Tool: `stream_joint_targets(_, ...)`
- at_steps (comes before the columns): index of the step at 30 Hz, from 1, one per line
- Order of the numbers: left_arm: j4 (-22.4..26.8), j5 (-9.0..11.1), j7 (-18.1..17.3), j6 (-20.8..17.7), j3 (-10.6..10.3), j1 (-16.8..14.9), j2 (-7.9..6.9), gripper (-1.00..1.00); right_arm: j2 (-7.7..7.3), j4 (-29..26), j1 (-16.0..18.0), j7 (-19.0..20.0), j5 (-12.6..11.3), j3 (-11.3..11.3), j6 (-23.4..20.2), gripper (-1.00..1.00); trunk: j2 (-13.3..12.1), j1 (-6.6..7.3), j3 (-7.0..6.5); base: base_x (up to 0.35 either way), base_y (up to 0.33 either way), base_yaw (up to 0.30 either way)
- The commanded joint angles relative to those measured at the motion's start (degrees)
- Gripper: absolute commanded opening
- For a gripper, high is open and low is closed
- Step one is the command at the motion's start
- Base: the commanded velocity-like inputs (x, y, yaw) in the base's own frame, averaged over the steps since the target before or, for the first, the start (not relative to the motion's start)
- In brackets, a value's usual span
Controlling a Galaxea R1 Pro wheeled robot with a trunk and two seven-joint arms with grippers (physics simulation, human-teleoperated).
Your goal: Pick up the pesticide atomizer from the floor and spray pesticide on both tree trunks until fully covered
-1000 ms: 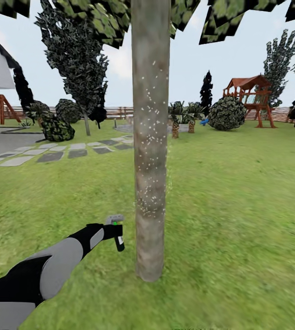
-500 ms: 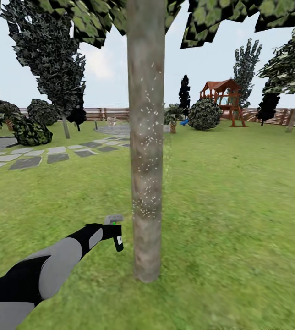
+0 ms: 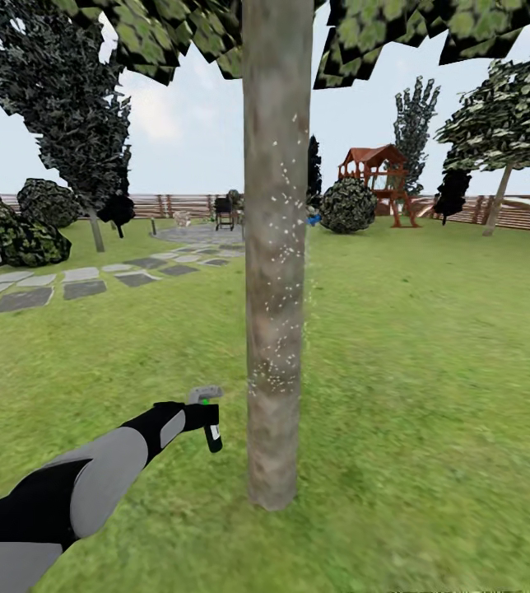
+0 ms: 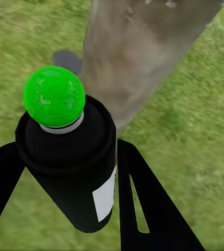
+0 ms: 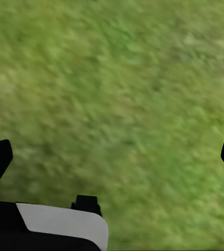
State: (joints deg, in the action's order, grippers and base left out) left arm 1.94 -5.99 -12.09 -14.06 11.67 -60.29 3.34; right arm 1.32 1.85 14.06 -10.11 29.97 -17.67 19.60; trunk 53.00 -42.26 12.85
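Head view has swung right across the lawn (image 3: pixel 430 395), bringing a second tree (image 3: pixel 508 132) into sight, while the left gripper (image 3: pixel 209 420) stays clenched on the pesticide atomizer (image 3: pixel 214 435) beside the white-specked tree trunk (image 3: pixel 275 272); right gripper (image 5: pixel 112 157) hangs spread over grass, suggesting this trunk needs spraying from another side.

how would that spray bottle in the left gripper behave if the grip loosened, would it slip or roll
The pesticide atomizer looks like a smooth, rigid black cylinder, so it would probably slide out rather than flex. The left gripper holds it from both sides of its round body, which may let it twist. Dropped on the lawn, it would likely tip and roll little.
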Motion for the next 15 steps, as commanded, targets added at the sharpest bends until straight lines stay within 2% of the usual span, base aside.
stream_joint_targets(1, 0.0, 0.0, 0.0, 0.0, 0.0, 0.0, 0.00, -1.00, 0.00, 0.0, 0.0, 0.0, 0.0, 0.0, 0.0, 1.00, 0.0, 0.00, -0.02, 0.130, 0.350, -0.275)
stream_joint_targets(15, 0.0, -0.1, 0.1, 0.0, 0.0, 0.0, 0.00, -1.00, 0.09, 0.0, 0.0, 0.0, 0.0, 0.0, 0.0, 1.00, 0.0, 0.00, -0.30, 0.140, 0.350, -0.277)
